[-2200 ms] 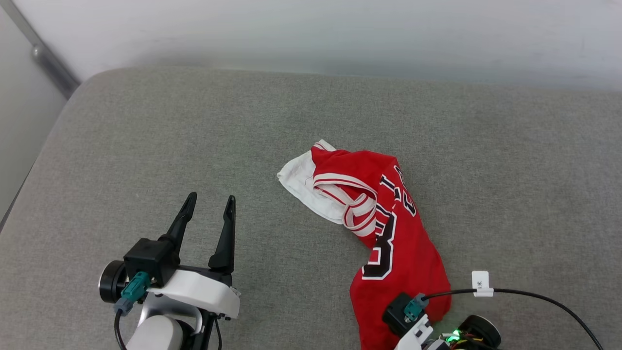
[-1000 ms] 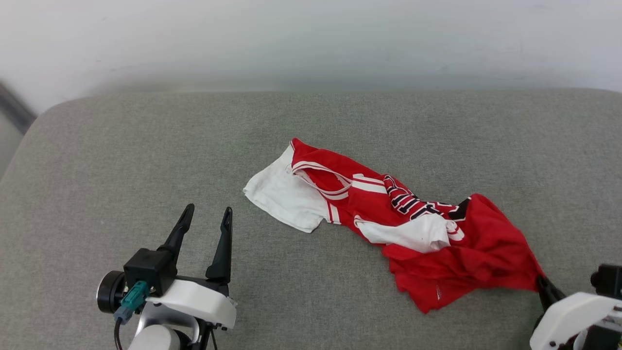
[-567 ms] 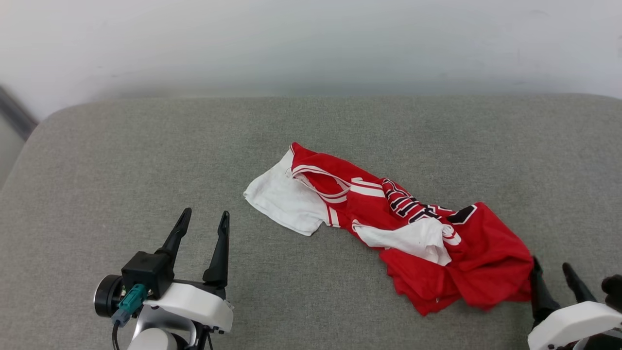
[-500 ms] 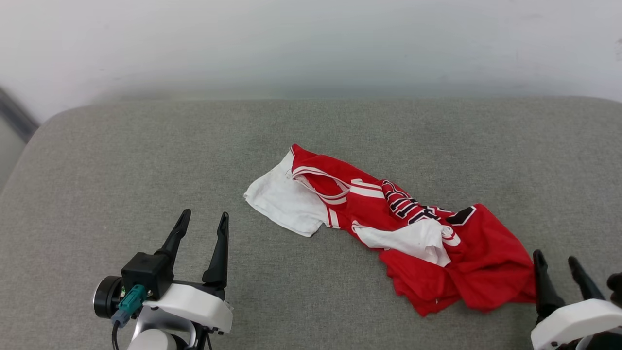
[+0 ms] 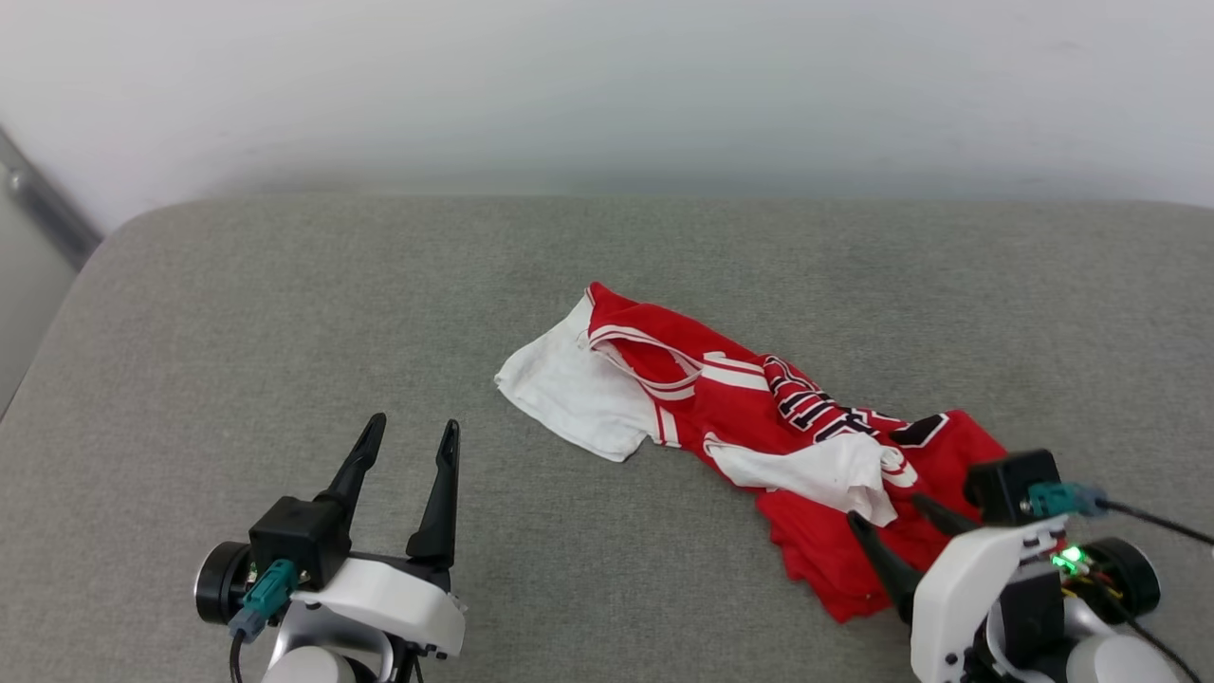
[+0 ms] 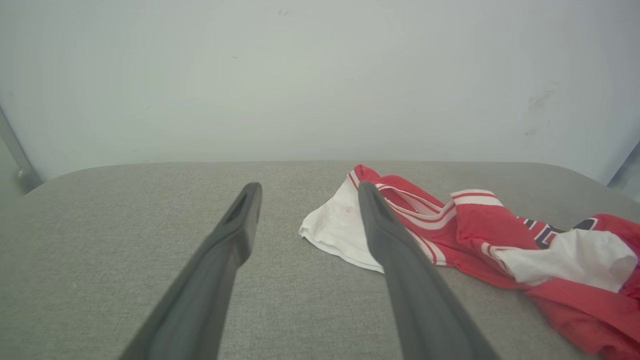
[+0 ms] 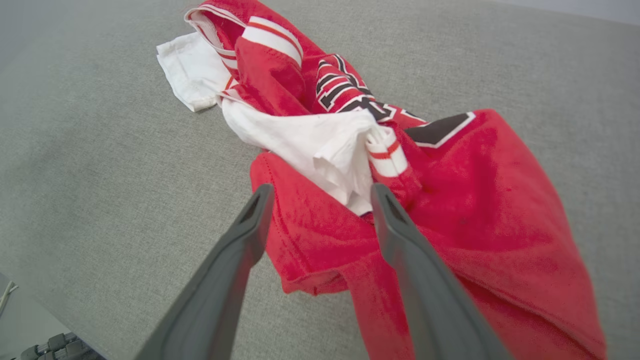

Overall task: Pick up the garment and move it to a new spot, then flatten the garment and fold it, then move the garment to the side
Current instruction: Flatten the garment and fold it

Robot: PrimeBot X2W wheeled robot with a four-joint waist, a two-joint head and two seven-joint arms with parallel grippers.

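Grey woven padded surface [image 5: 285,313]: it carries the whole job, and nothing else lies on it.

The garment [image 5: 759,417], a thin red jersey-style shirt with white sleeves, striped trim and black white-outlined lettering, lies crumpled right of centre on this surface. A second ago I held its lower red edge pinched, and now it lies free, sagged into a heap. I judge the move to a new spot complete. Flattening has not begun.

My right end effector [image 5: 884,507] has let go and come round over the heap's near end. It stands wide open with nothing in it. In its wrist view one finger sits over red cloth and the other beside the bunched white sleeve [image 7: 320,145].

My left end effector [image 5: 415,422] is unchanged, fully open, empty and well apart from the shirt.

Finding: the next grips should take the edges and spread the cloth out.
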